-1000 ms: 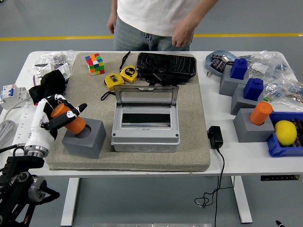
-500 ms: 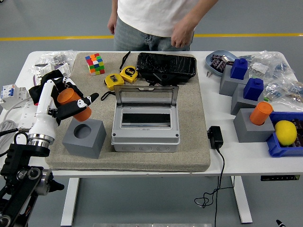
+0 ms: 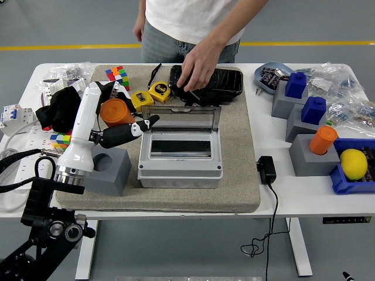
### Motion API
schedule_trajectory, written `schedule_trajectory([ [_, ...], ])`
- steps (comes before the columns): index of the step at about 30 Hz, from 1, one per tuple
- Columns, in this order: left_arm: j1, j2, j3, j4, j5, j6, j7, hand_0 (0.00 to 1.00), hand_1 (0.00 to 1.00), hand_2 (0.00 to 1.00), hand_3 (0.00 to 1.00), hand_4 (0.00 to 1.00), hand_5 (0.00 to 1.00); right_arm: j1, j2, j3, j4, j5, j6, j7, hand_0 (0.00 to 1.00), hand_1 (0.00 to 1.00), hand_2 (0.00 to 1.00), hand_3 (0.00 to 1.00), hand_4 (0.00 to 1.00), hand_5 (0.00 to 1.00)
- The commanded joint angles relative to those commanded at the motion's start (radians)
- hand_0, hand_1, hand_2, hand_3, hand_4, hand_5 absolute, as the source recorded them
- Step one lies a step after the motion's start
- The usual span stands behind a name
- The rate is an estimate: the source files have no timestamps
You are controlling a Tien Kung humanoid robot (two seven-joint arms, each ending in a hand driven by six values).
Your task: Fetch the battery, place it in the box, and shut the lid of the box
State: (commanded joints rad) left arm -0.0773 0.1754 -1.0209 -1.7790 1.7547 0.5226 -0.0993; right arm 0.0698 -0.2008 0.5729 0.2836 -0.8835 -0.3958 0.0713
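Left robot hand point(image 3: 120, 126): reaching in from the lower left over the grey felt mat point(image 3: 240, 175), fingers clamped around the orange cylindrical battery point(image 3: 116, 111) and carrying it clear of the mat, just left of the box and above the far edge of the grey holder block point(image 3: 111, 170). The block's round socket is lying open, partly hidden behind the white forearm.

Right robot hand: only a fingertip showing at the bottom right corner of this view.

Grey plastic box point(image 3: 180, 158): sitting at the middle of the mat, its clear hinged lid point(image 3: 180, 119) standing upright along the far side, the dark interior showing.

Person point(image 3: 193, 23): standing at the far side of the desk point(image 3: 263, 202), one hand point(image 3: 196, 67) reaching down and touching the black case point(image 3: 225, 82) lying beyond the box; the other hand hanging at the person's side.

On the mat, far left of the box: two yellow tape measures point(image 3: 151, 93) lying side by side, and a colour cube point(image 3: 116, 74) near the mat's far left corner, partly behind the robot arm.

Right side of the desk: three grey blocks, two carrying blue batteries point(image 3: 296, 84), the nearest carrying a second orange battery point(image 3: 323, 139). A blue bin point(image 3: 343, 181) with a lemon point(image 3: 353, 163) in it is sitting at the right edge. A black power adapter point(image 3: 266, 170) is resting just off the mat, its cable trailing over the near edge.
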Motion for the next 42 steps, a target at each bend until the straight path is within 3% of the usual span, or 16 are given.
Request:
schedule_trajectory([
  [12, -0.15, 0.052, 0.241, 0.034, 0.246, -0.024, 0.044, 0.035, 0.002, 0.027, 0.023, 0.97, 0.044, 0.008, -0.002, -0.004, 0.0, 0.0, 0.001, -0.005, 0.813, 0.807, 0.775, 0.776, 0.998, 0.998],
  [21, -0.245, 0.069, 0.36, 0.121, 0.288, -0.021, 0.034, 0.039, 0.002, 0.025, 0.02, 0.981, 0.074, 0.012, -0.002, -0.01, -0.002, 0.002, 0.001, -0.009, 0.812, 0.807, 0.775, 0.776, 0.998, 0.998],
  [27, -0.298, 0.053, 0.393, 0.222, 0.273, -0.01, 0.021, 0.043, 0.002, 0.024, 0.019, 0.971, 0.053, 0.016, -0.002, -0.015, -0.002, 0.002, 0.002, -0.012, 0.812, 0.807, 0.775, 0.776, 0.998, 0.998],
  [29, -0.31, 0.046, 0.396, 0.247, 0.272, -0.007, 0.018, 0.043, 0.002, 0.023, 0.017, 0.995, 0.091, 0.018, -0.002, -0.016, -0.002, 0.002, 0.002, -0.013, 0.812, 0.807, 0.775, 0.776, 0.998, 0.998],
  [42, -0.386, -0.018, 0.403, 0.47, 0.248, 0.044, -0.028, 0.044, 0.002, 0.023, 0.015, 0.998, 0.119, 0.022, -0.001, -0.026, -0.002, 0.004, 0.001, -0.015, 0.814, 0.807, 0.775, 0.775, 0.998, 0.998],
])
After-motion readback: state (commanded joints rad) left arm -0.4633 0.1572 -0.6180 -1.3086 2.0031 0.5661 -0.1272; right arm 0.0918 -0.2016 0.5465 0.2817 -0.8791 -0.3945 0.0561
